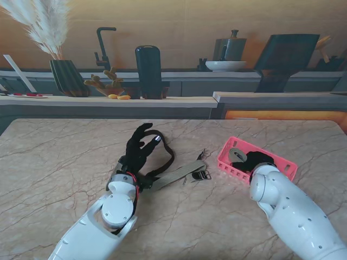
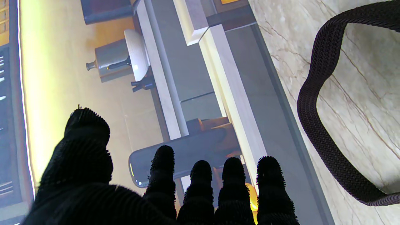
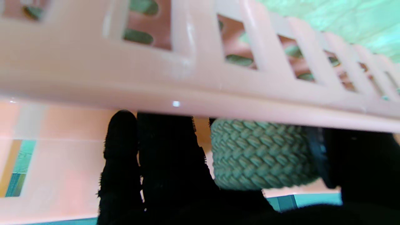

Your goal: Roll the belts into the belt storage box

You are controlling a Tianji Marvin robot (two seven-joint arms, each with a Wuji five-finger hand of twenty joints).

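Right hand (image 1: 259, 161) is down inside the pink box (image 1: 286, 164), on my right; its wrist view shows the fingers (image 3: 168, 156) and thumb part open round a braided roll (image 3: 262, 154), so that belt sits in the box, not yet gripped; whether it rests on the floor of the box I cannot tell. Left hand (image 1: 139, 149) is raised by the table's middle, fingers spread, holding nothing that I can see; the dark belt (image 1: 169, 157) loops just to its right, very close in the stand view, apart in the wrist view. The khaki belt (image 1: 176, 174) lies nearer to me, its long axis running left to right toward the buckle (image 1: 201, 175), buckle end pointing at the box. Left hand is the nearer one to both loose belts; I'd judge the next grab falls to it.
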